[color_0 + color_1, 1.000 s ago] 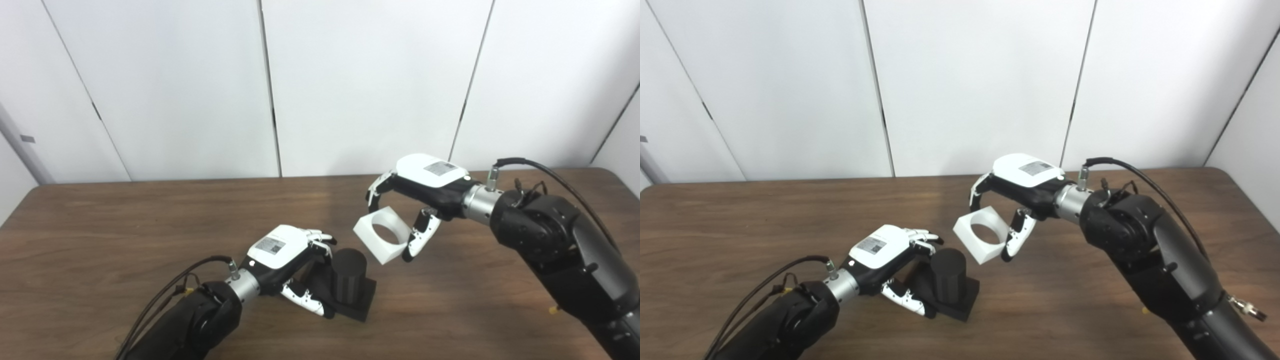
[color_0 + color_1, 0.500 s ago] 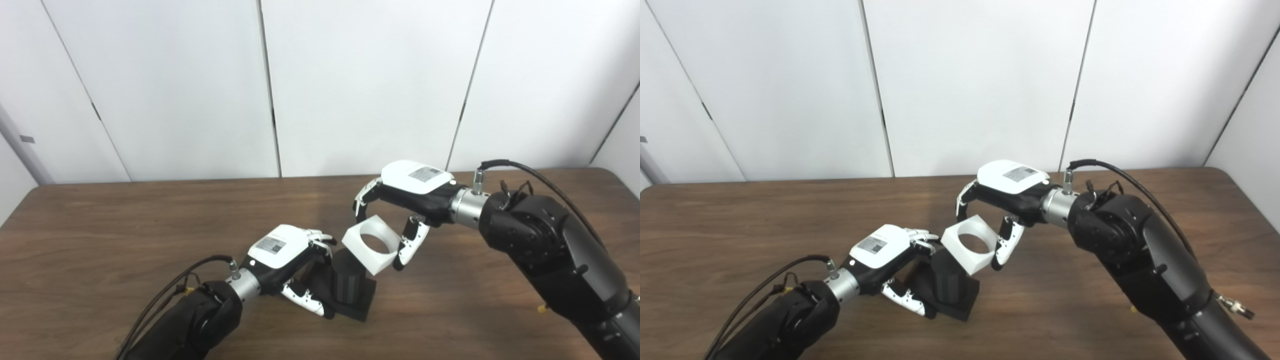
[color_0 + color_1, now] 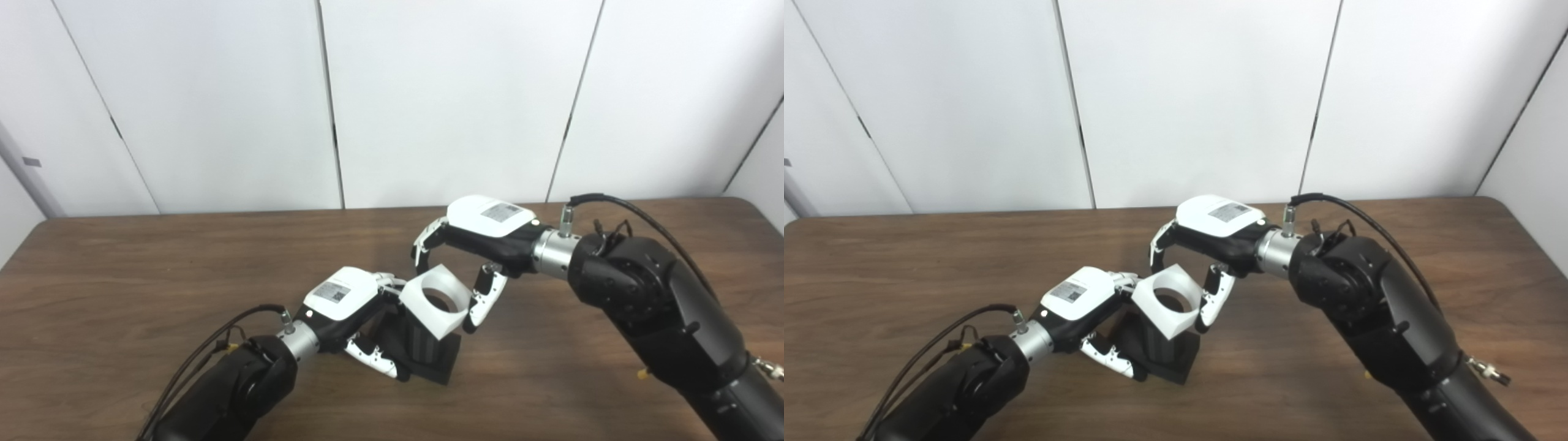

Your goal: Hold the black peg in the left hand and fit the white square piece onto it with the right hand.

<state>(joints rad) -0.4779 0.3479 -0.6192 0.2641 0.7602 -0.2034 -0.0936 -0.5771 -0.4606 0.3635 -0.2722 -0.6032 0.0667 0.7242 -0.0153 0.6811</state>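
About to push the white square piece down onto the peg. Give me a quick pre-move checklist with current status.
1. Left robot hand grips black peg: ok.
2. Peg base flat on table: ok.
3. Right robot hand holds white square piece: ok.
4. Piece's hole over peg top: ok, dark shows through it.
5. Piece level with peg: not ok, tilted.
6. Left fingers clear of piece: cannot tell.

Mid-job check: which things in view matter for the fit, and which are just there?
In the job:
- black peg, held on its base by the left hand
- white square piece, held over the peg by the right hand

Just there:
- table
- white wall panels
- arm cables
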